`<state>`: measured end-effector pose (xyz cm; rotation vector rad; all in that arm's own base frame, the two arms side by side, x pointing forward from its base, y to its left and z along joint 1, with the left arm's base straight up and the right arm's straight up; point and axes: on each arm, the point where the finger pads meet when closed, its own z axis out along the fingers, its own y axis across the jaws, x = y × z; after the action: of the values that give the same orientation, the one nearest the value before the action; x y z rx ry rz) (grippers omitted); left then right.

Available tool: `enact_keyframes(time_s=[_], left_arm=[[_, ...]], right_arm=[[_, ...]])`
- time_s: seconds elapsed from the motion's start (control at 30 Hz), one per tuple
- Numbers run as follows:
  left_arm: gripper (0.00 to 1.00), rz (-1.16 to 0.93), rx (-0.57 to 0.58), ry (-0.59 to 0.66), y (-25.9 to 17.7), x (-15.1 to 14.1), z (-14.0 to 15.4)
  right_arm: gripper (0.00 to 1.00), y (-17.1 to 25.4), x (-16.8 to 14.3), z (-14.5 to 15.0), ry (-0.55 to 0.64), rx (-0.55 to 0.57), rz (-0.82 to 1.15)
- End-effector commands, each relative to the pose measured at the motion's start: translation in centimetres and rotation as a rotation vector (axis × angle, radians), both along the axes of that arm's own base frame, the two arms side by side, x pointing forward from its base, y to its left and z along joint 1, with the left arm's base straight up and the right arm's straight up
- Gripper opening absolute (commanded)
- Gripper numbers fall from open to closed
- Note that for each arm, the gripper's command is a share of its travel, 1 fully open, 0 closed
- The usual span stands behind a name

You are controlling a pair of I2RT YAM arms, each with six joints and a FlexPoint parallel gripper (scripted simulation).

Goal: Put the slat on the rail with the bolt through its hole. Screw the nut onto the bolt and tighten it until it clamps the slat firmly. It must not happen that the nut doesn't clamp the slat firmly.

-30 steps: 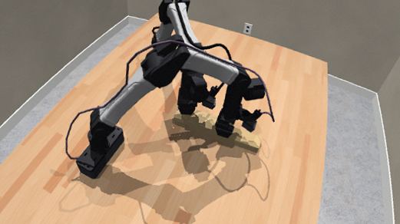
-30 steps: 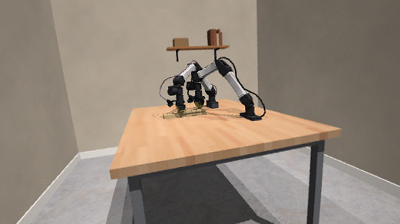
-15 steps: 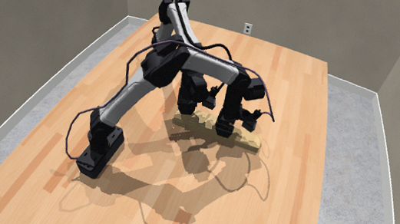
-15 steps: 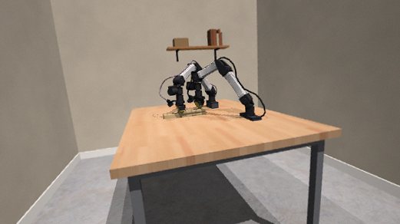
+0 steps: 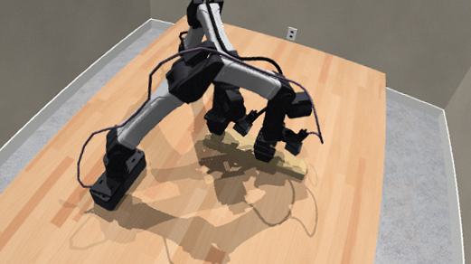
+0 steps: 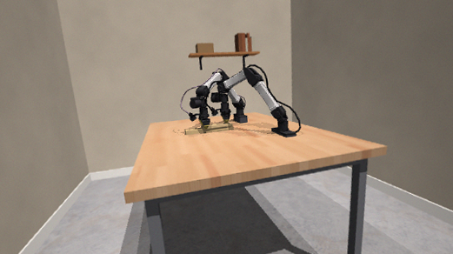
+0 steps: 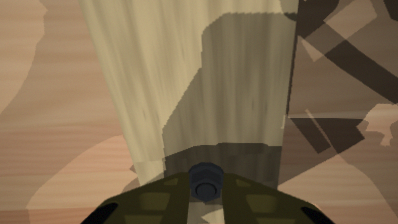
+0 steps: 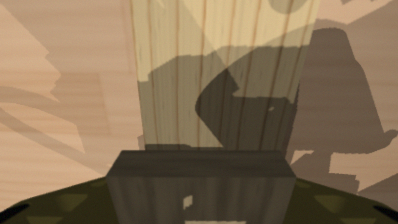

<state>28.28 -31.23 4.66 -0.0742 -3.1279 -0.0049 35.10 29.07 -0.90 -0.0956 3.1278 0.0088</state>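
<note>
- Between left gripper (image 7: 206, 184) (image 5: 216, 129) (image 6: 225, 119) fingers: dark hex nut (image 7: 206, 170), pinched from both sides; round bolt end (image 7: 205, 190) showing in its middle.
- Seating beneath hidden; clamping cannot be confirmed. Probably mid-tightening.
- Just below those fingers: pale board (image 7: 145, 60), partly shaded. Bolt hole out of sight.
- Slip risk: too light a pinch would let fingers skate round the flats, leaving the nut loose.
- Cross-thread risk: tilted wrist while turning, nut jammed short of the slat.
- Beside left gripper: right gripper (image 8: 201, 182) (image 5: 264, 154) (image 6: 205, 123), spread wide yet gripping wooden block (image 8: 200, 164), likely bracing the assembly.
- Ahead of right fingers: striped board (image 8: 225, 25). Slat or rail, cannot tell for either board.
- Weak brace would let wood swivel with the nut. Early release after regrip would leave slack: failed clamp.
</note>
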Motion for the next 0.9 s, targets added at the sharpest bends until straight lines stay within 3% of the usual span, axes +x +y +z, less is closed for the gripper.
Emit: enact_keyframes(time_s=[0.0,0.87], left_arm=[[0.14,-0.2,-0.015,-0.015,0.0,0.0,0.67],[0.14,-1.152,-0.023,-0.04,-0.24,0.13,1.15]], right_arm=[[0.67,0.1,0.3,0.53,-0.012,0.01,0.0],[0.67,0.1,0.3,0.53,-0.012,0.01,0.0]])
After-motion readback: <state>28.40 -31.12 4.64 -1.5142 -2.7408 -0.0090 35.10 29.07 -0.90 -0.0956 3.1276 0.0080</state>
